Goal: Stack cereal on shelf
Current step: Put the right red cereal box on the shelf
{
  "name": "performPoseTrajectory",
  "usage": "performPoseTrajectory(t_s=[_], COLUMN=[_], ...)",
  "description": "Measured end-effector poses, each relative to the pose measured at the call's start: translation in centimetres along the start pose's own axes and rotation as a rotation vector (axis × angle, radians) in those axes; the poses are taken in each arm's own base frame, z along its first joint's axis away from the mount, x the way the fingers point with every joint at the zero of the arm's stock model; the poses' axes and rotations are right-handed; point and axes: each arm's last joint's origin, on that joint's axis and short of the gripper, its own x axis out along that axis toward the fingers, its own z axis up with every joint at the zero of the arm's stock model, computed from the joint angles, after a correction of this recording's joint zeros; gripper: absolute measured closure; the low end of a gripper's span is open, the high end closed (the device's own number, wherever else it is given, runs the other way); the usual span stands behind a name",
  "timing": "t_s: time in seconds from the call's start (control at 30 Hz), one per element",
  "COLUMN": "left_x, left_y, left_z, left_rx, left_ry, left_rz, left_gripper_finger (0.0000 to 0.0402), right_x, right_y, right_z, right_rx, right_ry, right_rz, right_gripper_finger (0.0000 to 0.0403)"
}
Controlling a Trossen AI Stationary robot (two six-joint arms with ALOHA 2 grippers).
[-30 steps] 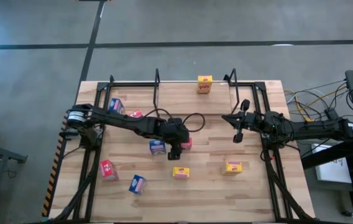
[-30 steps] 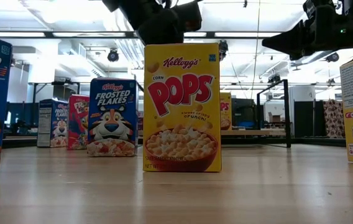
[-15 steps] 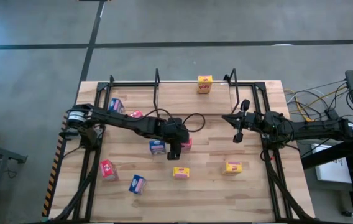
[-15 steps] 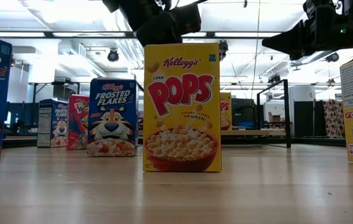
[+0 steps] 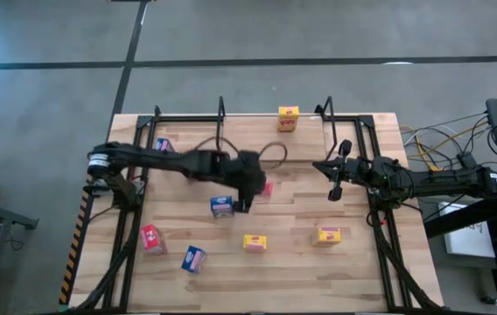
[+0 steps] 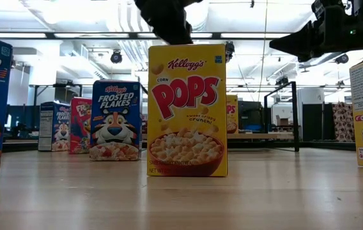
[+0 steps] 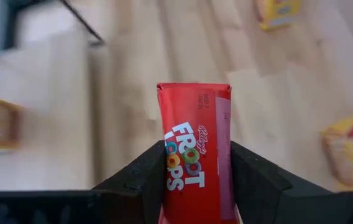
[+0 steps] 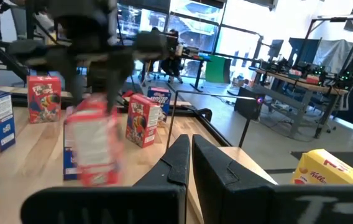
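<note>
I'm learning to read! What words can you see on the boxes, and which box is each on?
"Kellogg's CORN POPS": yellow box, low view.
"FROSTED FLAKES": blue box behind it.
"FROOT LOOPS": red box held in the left tool.
"Kellogg's": yellow box, right wrist view.
Small print on the side panels: too small to read.
</note>
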Motion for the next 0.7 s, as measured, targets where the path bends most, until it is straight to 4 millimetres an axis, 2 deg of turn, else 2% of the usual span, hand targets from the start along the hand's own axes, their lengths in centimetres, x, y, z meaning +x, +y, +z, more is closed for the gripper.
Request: performPoseTrajectory(t_s=[0.13,0.23,0.47,0.7], left_x=[-1.5,-2.0,-2.7,-2.9], left_y=[3.3,6.1,12.5,17.0], left_z=[0.2,-0.6,-3.5,-6.3], left_rx=[0.03,0.034,0.004,-0.026], left_ry=[0.024,0.053,0.089,0.121], left_rz=[0.047,0.091,0.171,0.237], left_gripper_finger=[0.026,0.026,0.026,0.026], right_x=[0.0,0.0,0.0,0.0], right_y=[0.0,0.0,0.0,0.0], right_z=[0.0,0.0,0.0,0.0], right_rx=[0.0,0.0,-0.002,-0.007], right_ry=[0.0,0.001,0.001,0.001], right_rz=[0.0,0.0,0.0,0.0], right_gripper_finger=[0.0394,0.0394,0.0394,0.0394])
